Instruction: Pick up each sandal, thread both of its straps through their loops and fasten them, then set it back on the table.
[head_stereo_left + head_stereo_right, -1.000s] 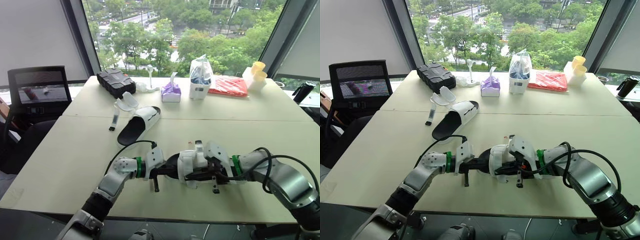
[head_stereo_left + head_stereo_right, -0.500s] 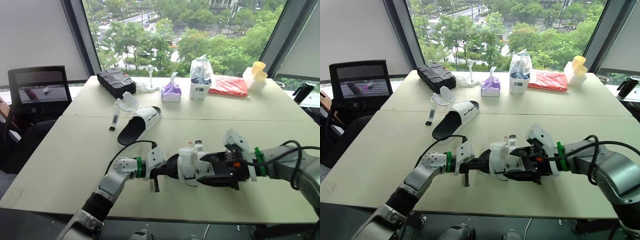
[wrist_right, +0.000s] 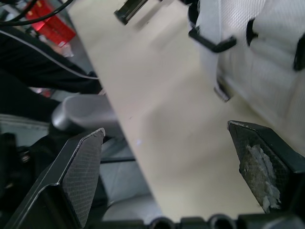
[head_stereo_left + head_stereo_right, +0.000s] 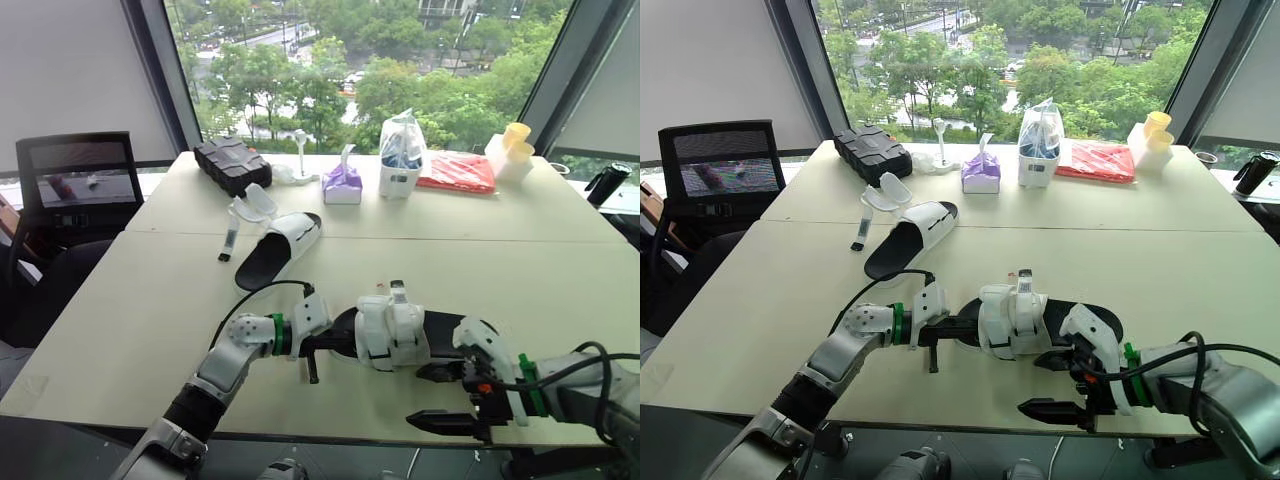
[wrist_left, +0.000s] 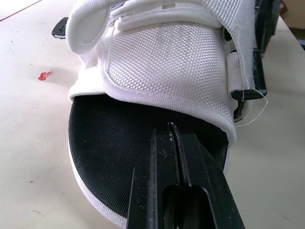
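Clenched left gripper [image 4: 328, 345] on sole end of black-soled, white-strapped fabric sandal [image 4: 446, 327] flat on bench [image 4: 130, 320]; right gripper [image 4: 440, 397] released, just beside it. Judged about halfway: straps [image 4: 390, 332] here seemingly not yet fastened, matching sandal [image 4: 278, 248] well beyond it untouched.

We see the near sandal [image 4: 390, 335] on the table [image 4: 140, 300] by its front edge, the far sandal [image 4: 278, 248] behind it leftward, the tissue box [image 4: 342, 186] farther back

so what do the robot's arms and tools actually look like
The left arm and right arm are silver-grey, with white wrist housings, a green ring at each wrist and looping black cables. The left tool and right tool each have two flat black fingers; a right pad is cross-hatched.
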`<state>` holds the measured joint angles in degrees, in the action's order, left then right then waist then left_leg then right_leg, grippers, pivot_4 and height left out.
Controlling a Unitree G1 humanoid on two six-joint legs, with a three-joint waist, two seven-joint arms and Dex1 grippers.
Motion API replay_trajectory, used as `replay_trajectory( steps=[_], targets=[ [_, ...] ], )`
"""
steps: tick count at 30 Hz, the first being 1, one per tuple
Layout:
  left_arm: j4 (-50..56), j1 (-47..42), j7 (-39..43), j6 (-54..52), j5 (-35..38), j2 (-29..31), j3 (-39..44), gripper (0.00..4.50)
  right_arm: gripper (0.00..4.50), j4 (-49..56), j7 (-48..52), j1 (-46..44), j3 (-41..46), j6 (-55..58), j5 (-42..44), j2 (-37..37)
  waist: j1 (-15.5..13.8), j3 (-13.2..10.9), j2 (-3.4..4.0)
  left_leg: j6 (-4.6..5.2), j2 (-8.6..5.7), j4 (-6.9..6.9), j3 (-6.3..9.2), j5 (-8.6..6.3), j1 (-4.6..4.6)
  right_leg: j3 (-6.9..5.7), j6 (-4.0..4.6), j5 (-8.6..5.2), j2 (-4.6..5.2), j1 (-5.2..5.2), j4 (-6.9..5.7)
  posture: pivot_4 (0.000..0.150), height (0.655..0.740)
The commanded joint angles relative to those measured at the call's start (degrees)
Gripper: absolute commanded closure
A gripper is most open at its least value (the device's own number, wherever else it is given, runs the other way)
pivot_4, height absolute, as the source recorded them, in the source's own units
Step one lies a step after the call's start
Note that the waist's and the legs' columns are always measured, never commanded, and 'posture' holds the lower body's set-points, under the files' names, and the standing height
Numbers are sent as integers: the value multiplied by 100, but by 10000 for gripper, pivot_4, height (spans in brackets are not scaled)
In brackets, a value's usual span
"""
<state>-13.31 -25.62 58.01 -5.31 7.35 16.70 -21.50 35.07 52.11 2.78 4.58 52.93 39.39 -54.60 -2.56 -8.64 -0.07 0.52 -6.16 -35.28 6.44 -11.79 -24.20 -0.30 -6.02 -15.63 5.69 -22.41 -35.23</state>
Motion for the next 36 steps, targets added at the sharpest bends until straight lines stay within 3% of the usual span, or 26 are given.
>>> replay_trajectory(
  steps=[1, 16, 19, 26, 36],
  targets=[
    [-431, 197, 43, -185, -363, 67, -326, 45000, 325, 49, -124, -127, -33, -179, -85, 97, 2, 0, 0, 0, 0, 0, 0, 0, 0, 0, 0, 0, 0, -1, 0, 1500, 7400],
    [-342, 227, 1, -259, -354, 61, -326, 45000, 325, -468, -455, -935, -935, -191, -271, 837, 22, 0, -1, 0, 1, 0, 2, 0, 13, 0, 0, 0, -2, -2, -1, 1500, 7400],
    [-322, 238, 4, -263, -351, 65, -336, 45000, 8266, -600, -437, -1043, -1174, -206, -385, 954, 23, 1, 0, 0, 2, 0, 2, 0, 23, 0, 1, 1, -3, 1, -2, 1500, 7400],
    [-300, 260, -5, -274, -354, 55, -335, 45000, 44744, -829, -414, -1217, -1387, -206, -607, 1036, 18, 0, -1, 0, -1, 4, 3, 0, 20, 0, -2, 0, -2, -4, -1, 1500, 7400],
    [-266, 292, -3, -289, -350, 52, -336, 45000, 44744, -684, 184, -634, -1558, -31, -516, 538, 11, 3, 2, 2, -2, 5, 2, -2, 26, 0, -6, -3, 0, 2, 0, 1500, 7400]
  ],
)
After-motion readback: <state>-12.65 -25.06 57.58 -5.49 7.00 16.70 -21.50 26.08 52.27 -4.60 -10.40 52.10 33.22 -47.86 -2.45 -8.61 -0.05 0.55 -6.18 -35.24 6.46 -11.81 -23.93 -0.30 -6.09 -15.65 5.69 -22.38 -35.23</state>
